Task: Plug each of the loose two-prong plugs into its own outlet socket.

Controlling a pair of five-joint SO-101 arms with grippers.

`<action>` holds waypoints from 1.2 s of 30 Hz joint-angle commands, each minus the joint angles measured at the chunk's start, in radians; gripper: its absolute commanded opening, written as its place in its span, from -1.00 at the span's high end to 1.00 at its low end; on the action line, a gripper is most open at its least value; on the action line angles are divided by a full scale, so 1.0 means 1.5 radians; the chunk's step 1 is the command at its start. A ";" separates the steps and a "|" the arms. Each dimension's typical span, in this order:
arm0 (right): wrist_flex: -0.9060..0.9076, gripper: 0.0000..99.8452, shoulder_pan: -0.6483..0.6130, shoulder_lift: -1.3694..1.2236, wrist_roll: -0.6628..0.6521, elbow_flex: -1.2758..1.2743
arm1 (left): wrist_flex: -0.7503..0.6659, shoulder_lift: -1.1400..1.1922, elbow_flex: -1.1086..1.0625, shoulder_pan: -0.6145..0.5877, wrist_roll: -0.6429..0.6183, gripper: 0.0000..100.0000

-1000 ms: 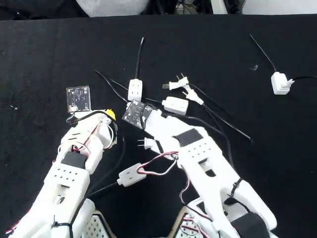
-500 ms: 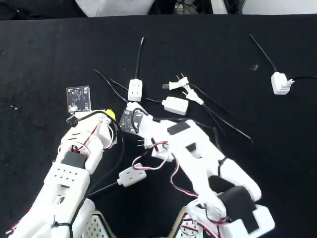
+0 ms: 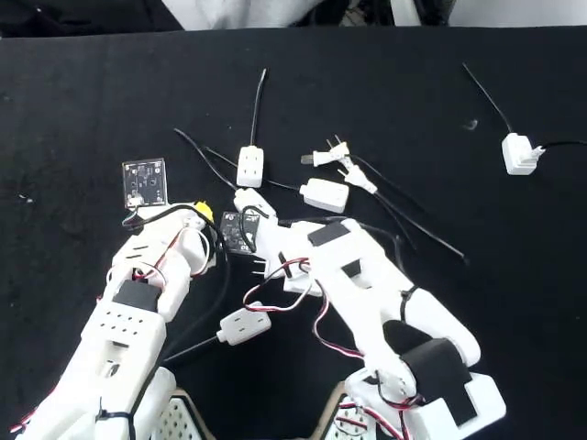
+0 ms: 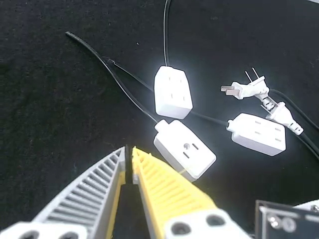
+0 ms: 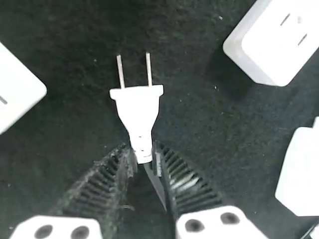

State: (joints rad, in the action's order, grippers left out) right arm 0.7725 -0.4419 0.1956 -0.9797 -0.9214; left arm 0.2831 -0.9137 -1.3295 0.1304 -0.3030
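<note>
Likely a robotics lab bench: a surface [image 3: 73,92] under black cloth, the left arm [image 3: 128,316] and right arm [image 3: 376,293] in white printed shells, exposed wiring, a bare circuit board [image 3: 145,182].

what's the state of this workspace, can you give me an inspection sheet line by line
surface: black table.
job's things: white two-prong plug held by an arm; second white plug and third white plug lie together, unplugged; white upright socket block, white sideways socket block and white near socket block all unoccupied.
clutter: nothing seen.
grippers: left gripper has its fingers shut; right gripper has its fingers shut on the held plug's base, prongs pointing away.
cables: thin black cords trail from plugs and sockets; one reaches a small white block at the far right.
surroundings: pale shapes past the far edge, unclear.
</note>
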 commanded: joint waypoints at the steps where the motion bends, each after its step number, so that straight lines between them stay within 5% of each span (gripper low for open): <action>1: 0.021 0.98 0.001 0.008 0.033 0.009 | -0.011 -0.007 0.014 0.005 0.005 0.94; 8: 0.015 0.96 0.010 0.046 0.142 0.009 | -0.011 -0.007 0.016 0.005 0.005 0.94; 15: 0.016 0.55 -0.034 0.046 0.143 0.008 | -0.011 -0.007 0.014 0.005 0.005 0.94; 23: -0.027 0.66 -0.031 0.025 0.141 0.022 | -0.011 -0.007 0.014 0.005 0.005 0.94; 32: 0.034 0.71 -0.035 -0.018 0.042 0.055 | -0.011 -0.007 0.015 0.005 0.005 0.94; 36: 0.033 0.99 -0.033 -0.015 0.046 0.070 | -0.011 -0.007 0.015 0.005 0.005 0.94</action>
State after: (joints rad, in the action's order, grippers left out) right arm 0.8124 -0.4787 0.1680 -0.8999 -0.8815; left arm 0.2831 -0.9137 -1.3295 0.1304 -0.3030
